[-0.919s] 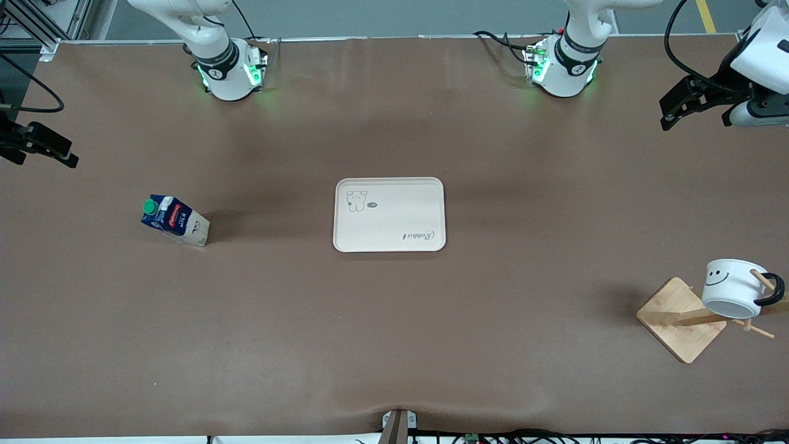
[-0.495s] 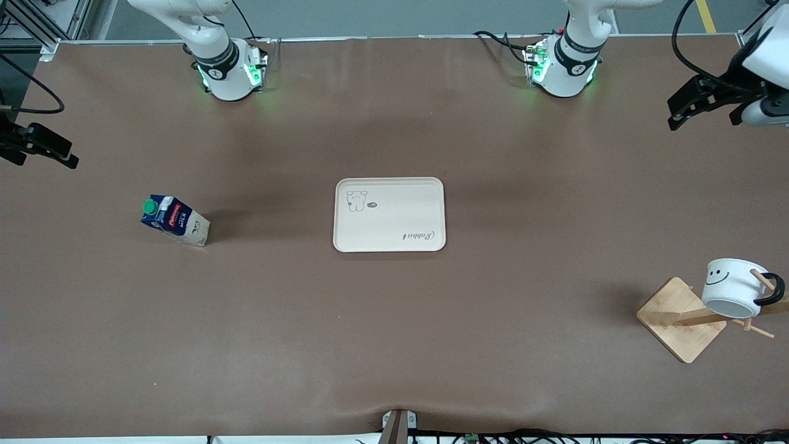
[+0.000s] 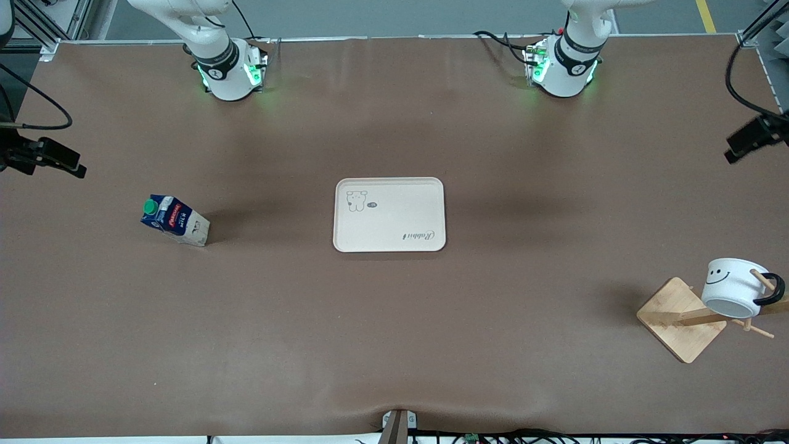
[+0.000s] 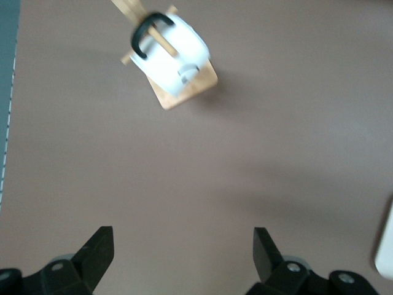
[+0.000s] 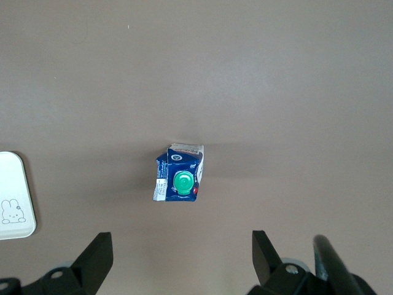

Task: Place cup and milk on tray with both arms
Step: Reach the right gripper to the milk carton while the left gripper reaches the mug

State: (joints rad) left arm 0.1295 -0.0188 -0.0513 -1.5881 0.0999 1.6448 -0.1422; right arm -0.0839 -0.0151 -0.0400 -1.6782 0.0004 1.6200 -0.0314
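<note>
The cream tray (image 3: pixel 389 214) lies at the table's middle. The milk (image 3: pixel 174 220), blue with a green cap, stands toward the right arm's end; it also shows in the right wrist view (image 5: pixel 179 175). The white smiley cup (image 3: pixel 735 287) hangs by its black handle on a wooden rack peg toward the left arm's end, and shows in the left wrist view (image 4: pixel 175 58). My left gripper (image 4: pixel 182 255) is open and empty, high over bare table, apart from the cup. My right gripper (image 5: pixel 181 255) is open and empty, high over bare table beside the milk.
The rack's square wooden base (image 3: pixel 681 319) sits under the cup, near the table's end. The tray's edge shows in the left wrist view (image 4: pixel 385 252) and its corner in the right wrist view (image 5: pixel 13 196). Both grippers (image 3: pixel 743 143) (image 3: pixel 65 163) hang at the table's ends.
My left gripper has swung outward to the table's end and toward the cup's side. My right gripper has shifted slightly toward the milk. Nothing on the table has moved.
</note>
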